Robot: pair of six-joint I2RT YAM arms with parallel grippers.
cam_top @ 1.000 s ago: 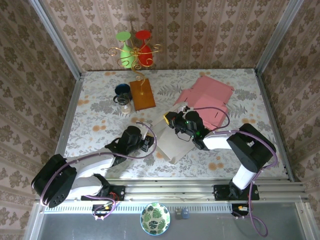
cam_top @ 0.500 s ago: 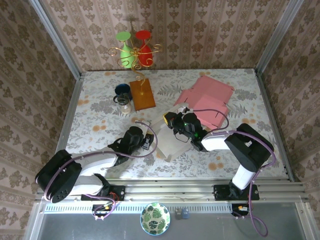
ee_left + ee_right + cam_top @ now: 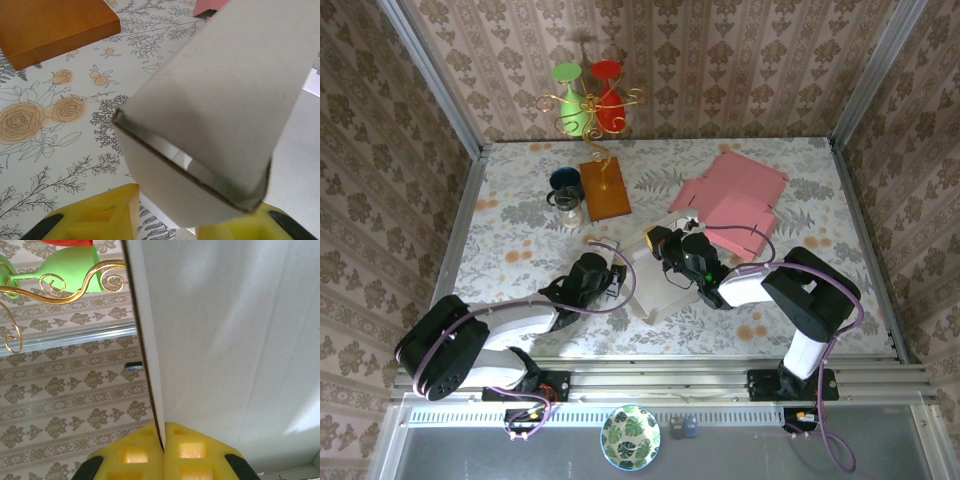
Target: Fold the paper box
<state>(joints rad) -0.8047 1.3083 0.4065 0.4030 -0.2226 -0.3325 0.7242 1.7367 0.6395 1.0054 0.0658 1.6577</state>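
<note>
Floral worktop (image 3: 510, 270), top view: paper box (image 3: 655, 285) was seen between left gripper (image 3: 615, 283) and right gripper (image 3: 657, 243) | left wrist: jaws were part-open astride its end, grip unclear, crushing was feared | right wrist: jaws were pinched shut on its edge, tearing was feared

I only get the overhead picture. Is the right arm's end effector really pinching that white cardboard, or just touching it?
Observer: Pinching. Its wrist view shows the right end effector shut on a thin edge of the paper box.
Operator: Is the cardboard lying flat?
Observer: No. The left wrist view looks into an open end: it is a hollow sleeve.
Operator: And the left arm?
Observer: The left end effector straddles that open end; whether its fingers press, I cannot tell.
</note>
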